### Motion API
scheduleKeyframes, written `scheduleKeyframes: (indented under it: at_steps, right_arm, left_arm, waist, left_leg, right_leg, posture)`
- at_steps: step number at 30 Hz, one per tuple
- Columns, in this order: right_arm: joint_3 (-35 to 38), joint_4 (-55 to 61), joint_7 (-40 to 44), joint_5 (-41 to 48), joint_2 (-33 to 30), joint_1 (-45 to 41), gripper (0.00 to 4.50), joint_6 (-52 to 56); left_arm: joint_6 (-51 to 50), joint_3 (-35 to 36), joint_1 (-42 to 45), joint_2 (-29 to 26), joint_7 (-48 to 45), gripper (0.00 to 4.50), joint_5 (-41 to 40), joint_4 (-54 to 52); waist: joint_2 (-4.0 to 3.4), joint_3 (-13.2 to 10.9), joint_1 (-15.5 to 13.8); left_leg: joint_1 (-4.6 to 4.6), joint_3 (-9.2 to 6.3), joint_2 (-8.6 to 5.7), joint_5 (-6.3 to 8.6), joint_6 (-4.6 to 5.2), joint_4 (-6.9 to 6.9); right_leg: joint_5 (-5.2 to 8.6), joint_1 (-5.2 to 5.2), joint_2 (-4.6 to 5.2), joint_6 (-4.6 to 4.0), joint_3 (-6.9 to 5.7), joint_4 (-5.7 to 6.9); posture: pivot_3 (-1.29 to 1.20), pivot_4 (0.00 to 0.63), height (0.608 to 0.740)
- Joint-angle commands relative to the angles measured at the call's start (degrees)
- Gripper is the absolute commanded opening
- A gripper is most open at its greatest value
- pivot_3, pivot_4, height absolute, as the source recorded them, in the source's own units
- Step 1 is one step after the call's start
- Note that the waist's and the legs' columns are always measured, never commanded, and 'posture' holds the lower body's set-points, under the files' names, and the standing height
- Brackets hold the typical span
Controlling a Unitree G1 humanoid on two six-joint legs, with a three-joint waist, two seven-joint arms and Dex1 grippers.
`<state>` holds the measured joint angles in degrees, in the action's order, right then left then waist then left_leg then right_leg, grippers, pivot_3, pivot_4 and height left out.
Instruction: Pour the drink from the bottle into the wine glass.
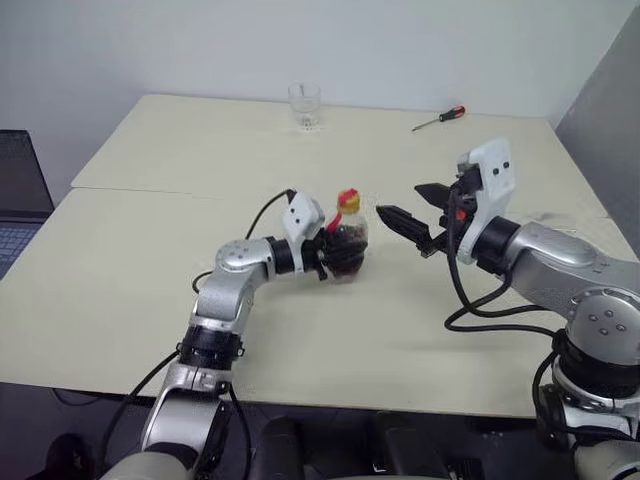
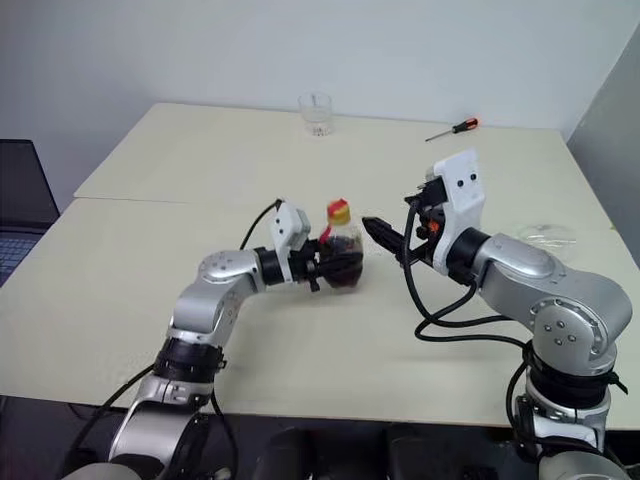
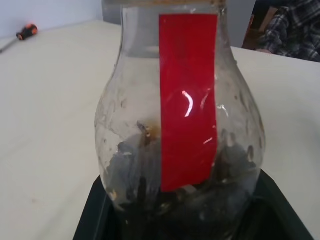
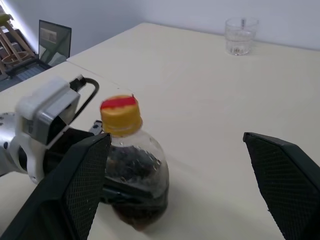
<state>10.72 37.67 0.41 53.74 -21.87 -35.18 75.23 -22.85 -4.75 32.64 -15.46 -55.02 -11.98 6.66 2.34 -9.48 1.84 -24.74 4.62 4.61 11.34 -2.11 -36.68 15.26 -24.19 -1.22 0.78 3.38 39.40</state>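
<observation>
Left eye view: left gripper (image 1: pixel 330 258) level, clasping bottle (image 1: pixel 349 240).

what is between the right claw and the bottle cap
Nothing visible. The right claw, wide open, faces the bottle across bare table, level with its cap. The left claw grips the bottle's body, below the cap.

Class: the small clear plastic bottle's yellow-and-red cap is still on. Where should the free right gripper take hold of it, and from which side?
Probably the yellow-and-red cap, from the bottle's right: it stands upright, the left gripper occupies the body, and the open right gripper faces it.
</observation>
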Motion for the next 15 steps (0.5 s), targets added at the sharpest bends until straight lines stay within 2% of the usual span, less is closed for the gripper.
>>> scheduleKeyframes:
  at_steps: [1, 4, 9, 13, 15]
  right_arm:
    - [1.2, 3.94, -3.64, 3.09, 2.13, 0.46, 4.5, 2.4]
    - [2.38, 6.18, -2.96, 7.67, 2.04, 2.07, 4.5, 2.23]
    - [5.48, 6.71, -2.16, 13.39, -2.86, 3.08, 4.5, 0.82]
    - [8.21, 6.58, -2.07, 20.41, -7.24, 4.02, 4.5, -2.24]
    - [7.84, 6.04, -2.09, 21.6, -9.12, 4.84, 4.5, -3.64]
  left_arm:
    - [-1.44, -1.15, 0.89, -0.55, 0.04, 1.55, -2.16, -5.62]
    - [-0.39, -2.84, 1.41, -2.79, -4.08, 1.52, -2.95, -4.87]
    - [3.71, -3.2, 5.81, -4.75, -11.42, 1.4, -4.73, 1.0]
    - [11.42, -3.93, 9.67, -6.11, -19.17, 1.32, -4.33, 9.63]
    - [16.28, -3.67, 11.5, -5.12, -21.16, 1.29, -4.11, 14.41]
  waist:
    - [0.0, 0.0, 0.01]
    - [0.0, 0.0, 0.03]
    - [0.0, 0.0, -0.03]
    - [0.0, 0.0, -0.02]
    - [-0.01, 0.0, 0.02]
  left_leg:
    - [-0.01, -0.01, 0.0, 0.0, 0.0, -0.06]
    - [-0.01, -0.02, 0.0, 0.01, 0.01, -0.08]
    - [-0.03, -0.05, 0.0, 0.02, 0.03, -0.08]
    - [-0.05, -0.06, -0.03, 0.04, 0.06, -0.08]
    - [-0.04, -0.05, -0.03, 0.09, 0.16, -0.08]
  right_leg:
    - [0.04, 0.0, -0.01, 0.06, 0.0, 0.06]
    - [0.09, 0.0, -0.04, 0.16, 0.02, 0.06]
    - [0.1, 0.0, -0.05, 0.16, -0.01, 0.03]
    - [0.1, 0.01, -0.05, 0.17, -0.03, -0.04]
    - [0.11, 0.02, -0.05, 0.17, 0.0, -0.07]
  posture:
    - [0.0, 0.15, 0.74]
    - [0.0, 0.15, 0.74]
    - [0.0, 0.15, 0.74]
    - [0.0, 0.15, 0.74]
    - [0.0, 0.15, 0.74]
